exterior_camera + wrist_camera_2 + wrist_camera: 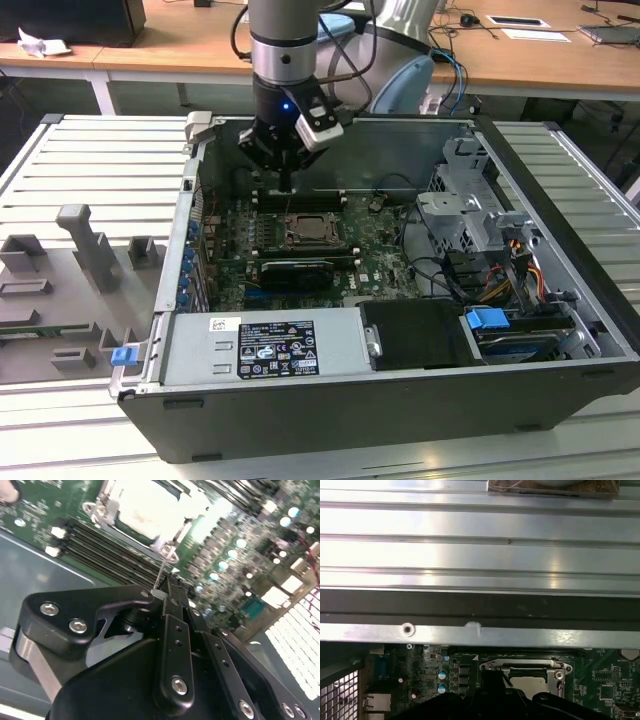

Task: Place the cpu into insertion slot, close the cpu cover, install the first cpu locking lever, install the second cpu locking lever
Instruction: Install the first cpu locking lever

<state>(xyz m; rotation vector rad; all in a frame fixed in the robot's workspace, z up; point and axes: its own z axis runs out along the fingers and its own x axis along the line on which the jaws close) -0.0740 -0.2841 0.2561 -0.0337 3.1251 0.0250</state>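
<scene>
My gripper [287, 184] hangs over the green board just behind the insertion slot [323, 244]. The cpu [305, 236] lies in the slot with its pale face up, and the cpu cover [304, 221] lies flat around it. In the second wrist view the fingers are shut together at the gripper [161, 593] tip, beside a thin silver locking lever [164, 569] that rises from the socket's edge. The cpu [142, 507] glares white there. The first wrist view shows the cpu [527, 682] framed by the cover [520, 664].
Black memory slots [300, 198] run behind the socket and a long black card [292, 268] lies in front. The power supply [265, 345], drive cage [470, 215] and cables [500, 270] crowd the case. Grey fixtures [90, 245] stand on the table at the exterior view's left.
</scene>
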